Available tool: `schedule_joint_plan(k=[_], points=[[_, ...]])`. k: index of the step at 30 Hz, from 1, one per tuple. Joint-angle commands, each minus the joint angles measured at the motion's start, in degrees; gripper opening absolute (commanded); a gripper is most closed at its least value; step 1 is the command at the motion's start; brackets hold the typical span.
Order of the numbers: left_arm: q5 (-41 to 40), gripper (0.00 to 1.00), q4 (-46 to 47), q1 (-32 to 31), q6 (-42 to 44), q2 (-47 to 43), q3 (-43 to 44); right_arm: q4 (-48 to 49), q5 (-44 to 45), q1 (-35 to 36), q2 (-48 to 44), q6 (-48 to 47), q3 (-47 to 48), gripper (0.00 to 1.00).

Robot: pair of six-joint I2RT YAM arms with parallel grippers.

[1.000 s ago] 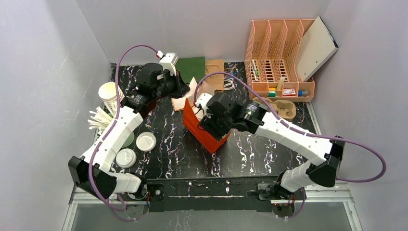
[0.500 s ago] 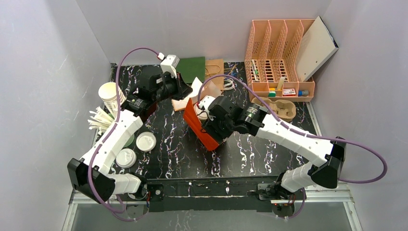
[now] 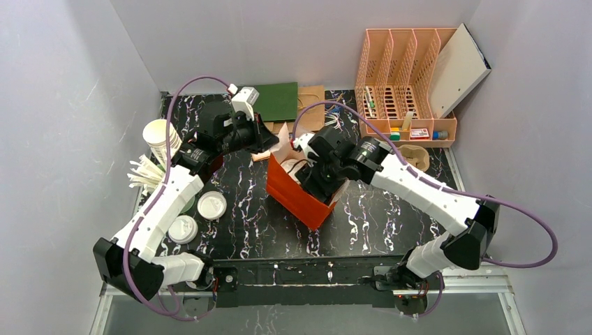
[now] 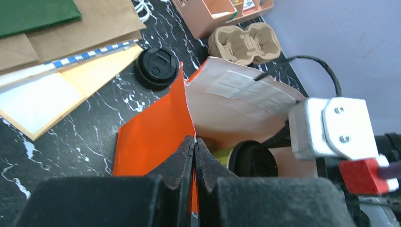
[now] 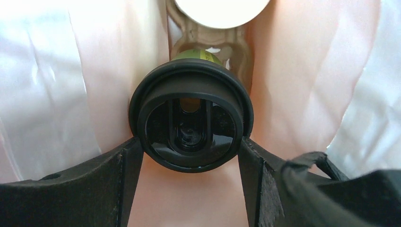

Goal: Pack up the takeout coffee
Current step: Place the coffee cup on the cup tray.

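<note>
Orange bag [image 4: 151, 137] mid-frame: left pincer [image 4: 194, 144] pinches its edge tight; right pincer [image 5: 189, 156] holds the takeout coffee [image 5: 189, 118], maybe inside that bag.

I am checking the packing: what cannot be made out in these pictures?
- Right wrist view: the takeout coffee's body, almost all hidden under its black lid.
- Right wrist view: the orange bag's floor, hidden by the coffee in the right hand.
- Top view: the right hand's fingers, hidden by its own wrist.

Peach organizer [image 3: 399, 70], white cup stack [image 3: 159, 136], loose black lid [image 4: 157, 68]
</note>
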Motion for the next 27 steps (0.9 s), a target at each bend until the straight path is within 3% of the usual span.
schedule_joint_plan(k=[1,8,17,19,24,27], points=[[4.45,0.0,-6.12,0.05,-0.79,-0.09,3.25,-5.24,-5.85,-2.38,1.92,-2.15,5.54,0.32],[8.49,0.0,-16.86,-0.16,3.61,4.07,9.3,-8.93,-11.2,-2.75,2.23,-0.18,6.43,0.32],[9.12,0.0,-23.64,-1.94,4.86,4.78,10.62,-10.98,-12.05,-2.73,3.25,0.09,6.38,0.32],[7.29,0.07,-25.61,-2.06,5.74,5.2,12.33,-11.45,-11.89,-2.71,3.99,0.2,7.29,0.32],[-1.56,0.44,-32.21,-2.12,7.03,8.22,18.48,-11.84,-10.72,-2.46,4.76,0.09,8.27,0.32],[-6.67,0.53,-37.08,-2.15,8.29,11.03,22.49,-11.93,-9.89,-2.2,5.18,0.01,8.68,0.32]])
